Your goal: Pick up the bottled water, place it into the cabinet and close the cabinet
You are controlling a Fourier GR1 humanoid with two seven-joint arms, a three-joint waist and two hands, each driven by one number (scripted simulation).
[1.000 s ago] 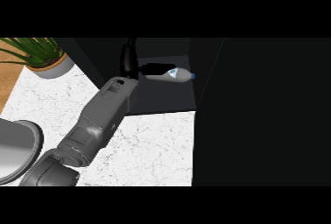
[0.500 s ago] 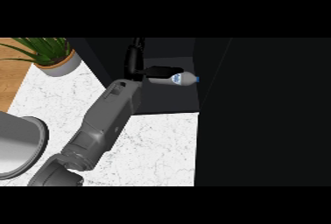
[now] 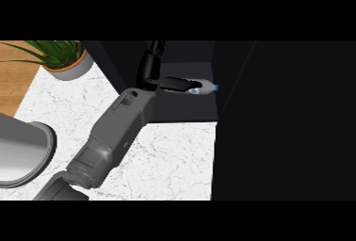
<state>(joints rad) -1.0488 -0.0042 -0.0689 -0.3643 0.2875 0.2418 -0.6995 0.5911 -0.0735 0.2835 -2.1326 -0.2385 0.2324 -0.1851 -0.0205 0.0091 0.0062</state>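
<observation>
ROBOT AT THE CABINET: the left hand (image 3: 151,77) is inside the dark, open cabinet (image 3: 182,112) at the back of the white marble tabletop (image 3: 173,155), its black fingers opening and pointing away to the back, with only the thumb lying over the bottled water (image 3: 202,88); the bottle lies sideways under the thumb, with part of its body and blue-white label, its pale neck end and blue cap showing around the thumb; it is within the cabinet's mouth and close to the tall dark panel (image 3: 278,122) at the right, which appears to be the cabinet's door or side; whether the bottle touches the cabinet floor cannot be told from this steep view; the grey forearm (image 3: 115,136) slants up from the lower left across the tabletop; the right hand is nowhere in the picture; a potted plant (image 3: 66,61) at the far left corner and a large grey round vessel (image 3: 24,155) at the left edge stand well apart from the hand; the placing looks almost done, with release and closing not yet done; the risks, as judged from here: a bottle let go on its side may roll to the cabinet's front lip and out onto the tabletop; the cap end could catch on the nearby panel; withdrawing fingers could drag the bottle along; a door swung shut on the forearm or a protruding bottle would jam
</observation>
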